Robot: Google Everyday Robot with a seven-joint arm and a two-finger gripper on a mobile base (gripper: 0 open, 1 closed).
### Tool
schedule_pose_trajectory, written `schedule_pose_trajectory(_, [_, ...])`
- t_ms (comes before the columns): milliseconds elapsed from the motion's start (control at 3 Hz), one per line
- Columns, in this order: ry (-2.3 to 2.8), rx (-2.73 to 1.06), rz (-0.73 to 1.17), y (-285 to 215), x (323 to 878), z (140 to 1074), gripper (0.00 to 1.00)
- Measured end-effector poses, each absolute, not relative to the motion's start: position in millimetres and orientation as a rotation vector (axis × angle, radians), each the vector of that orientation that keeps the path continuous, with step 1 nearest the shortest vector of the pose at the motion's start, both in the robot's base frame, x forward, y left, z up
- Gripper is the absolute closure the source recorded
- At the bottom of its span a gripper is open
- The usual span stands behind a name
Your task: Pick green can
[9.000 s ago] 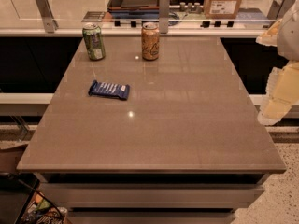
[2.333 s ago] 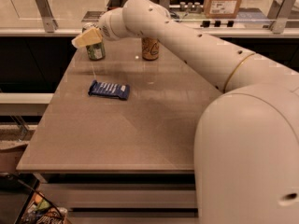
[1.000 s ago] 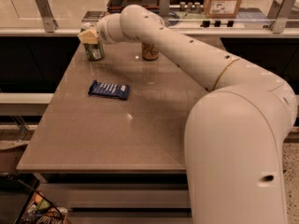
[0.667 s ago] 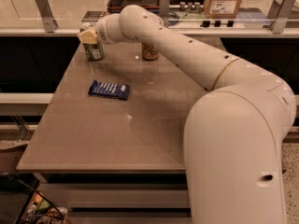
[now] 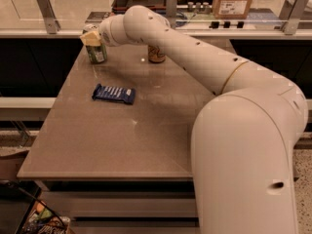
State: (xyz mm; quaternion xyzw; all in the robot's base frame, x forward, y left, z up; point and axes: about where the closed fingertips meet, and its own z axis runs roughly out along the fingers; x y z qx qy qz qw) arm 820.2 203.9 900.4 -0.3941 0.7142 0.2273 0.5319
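1. Hanging at the far left corner of the table, the cream-coloured gripper (image 5: 91, 38) at the end of the smooth white robot arm (image 5: 195, 57) sits right at the upper part of the green-and-white printed drink can (image 5: 97, 54), hiding the can's upper middle.
2. Whether the gripper is clamped on the can or merely set around it cannot be told from this view (the cream part hides the meeting point).
3. The can stands upright on the flat grey-brown table (image 5: 122, 140), close to the far edge and near the left side; its long axis is vertical and its lower body shows just below the gripper.
4. So the relation that matters: the can lies right at the gripper, not off to one side, and I judge that the coming move is a straight lift along the can's upright axis.
5. Further out, an orange-tan drink can (image 5: 157, 56) of like size stands to the right, behind the arm and apart from the green one (not the target).
6. A dark blue flat snack packet (image 5: 113, 93) lies nearer the camera, well apart from both cans and out of the lift's way.
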Motion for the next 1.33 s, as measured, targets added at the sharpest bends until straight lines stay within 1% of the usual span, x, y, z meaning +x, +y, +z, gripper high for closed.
schedule_pose_trajectory(667, [1.615, -0.973, 0.600, 196.2, 812.7, 931.7, 1.00])
schedule_pose_trajectory(1333, [1.534, -1.020, 0.553, 185.6, 807.2, 990.3, 1.00])
